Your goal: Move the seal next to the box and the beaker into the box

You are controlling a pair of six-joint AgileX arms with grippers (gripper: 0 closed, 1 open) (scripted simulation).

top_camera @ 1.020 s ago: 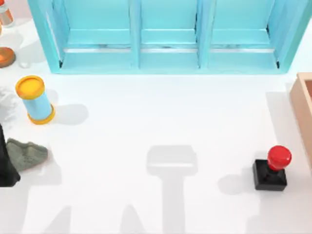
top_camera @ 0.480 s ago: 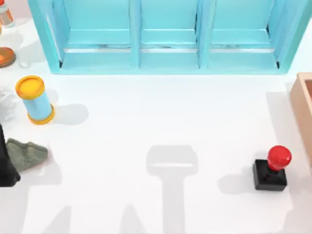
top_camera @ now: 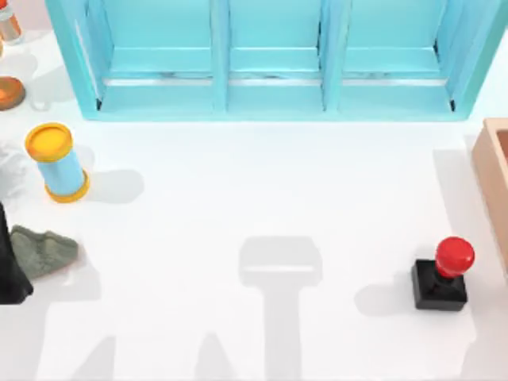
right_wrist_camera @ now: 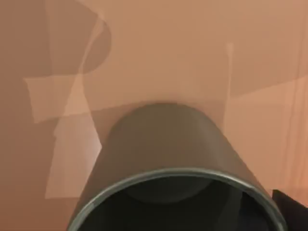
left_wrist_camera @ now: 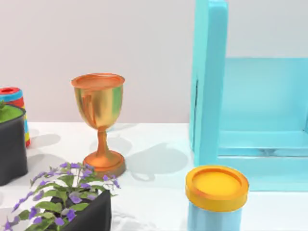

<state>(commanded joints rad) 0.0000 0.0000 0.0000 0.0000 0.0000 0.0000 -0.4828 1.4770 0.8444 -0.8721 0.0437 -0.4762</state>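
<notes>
Seal (top_camera: 441, 275) stands on the white table (top_camera: 238, 198), just left of the tan wooden box (top_camera: 494, 171) at the right edge. From the right wrist, the olive-grey beaker (right_wrist_camera: 163, 159) lies against the box's tan floor; whether fingers hold it, I cannot tell.

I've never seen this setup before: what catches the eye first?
The big turquoise shelf unit across the table's back, then the seal with its red knob, standing near the box at the right edge. In the right wrist view, the dark beaker looms close against tan wood.
</notes>
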